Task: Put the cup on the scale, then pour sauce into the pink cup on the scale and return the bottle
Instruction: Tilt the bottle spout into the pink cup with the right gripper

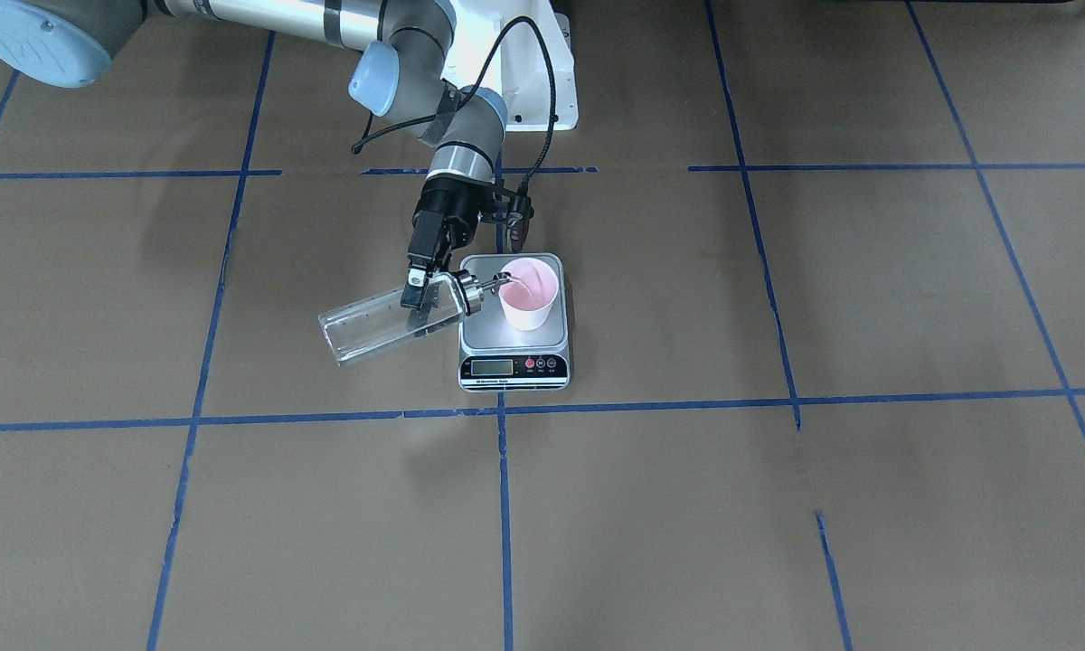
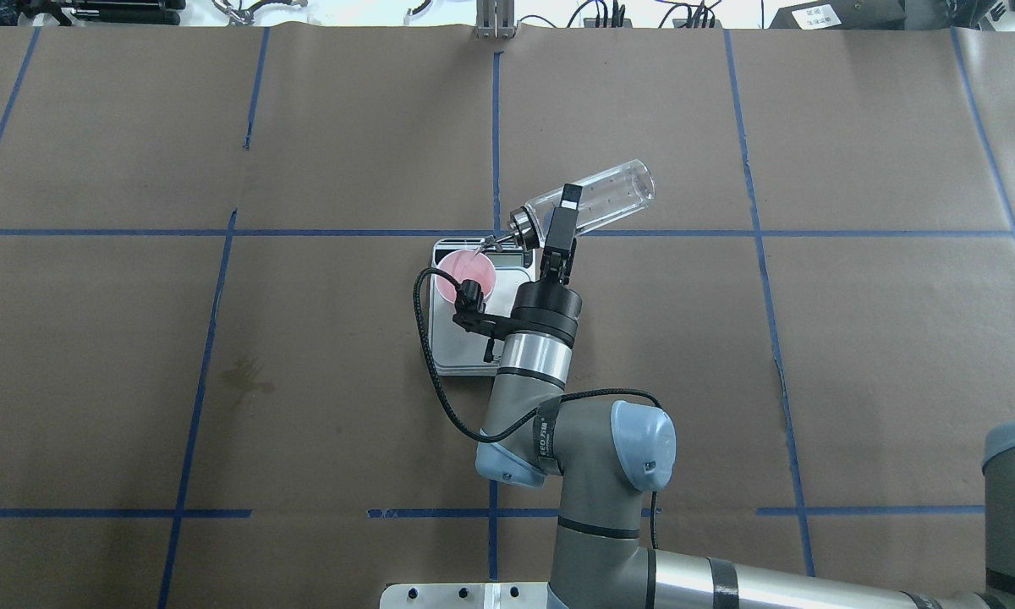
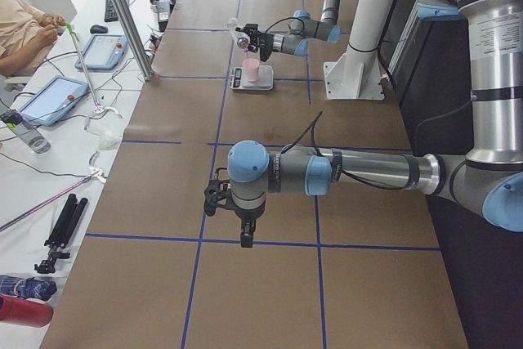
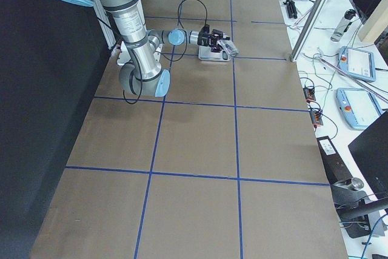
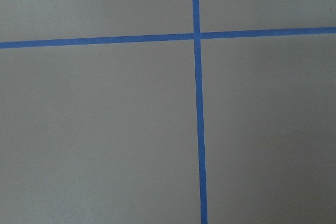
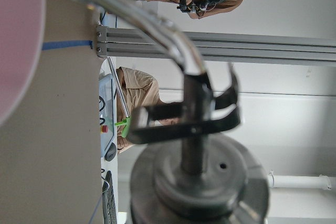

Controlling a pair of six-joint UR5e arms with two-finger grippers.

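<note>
Glass bottle (image 1: 368, 329) aslant over pink cup (image 1: 529, 306)

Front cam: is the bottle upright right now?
No, the bottle lies tipped nearly flat in the right end effector, its spout over the cup on the scale.

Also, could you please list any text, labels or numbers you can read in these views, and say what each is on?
"EED", followed by characters I cannot make out: label on the right arm, overhead view.
Scale display, the print under it and the button marks: too small to read.
White sticker on the left arm: too small to read.
Cup and bottle: no text visible.
</note>
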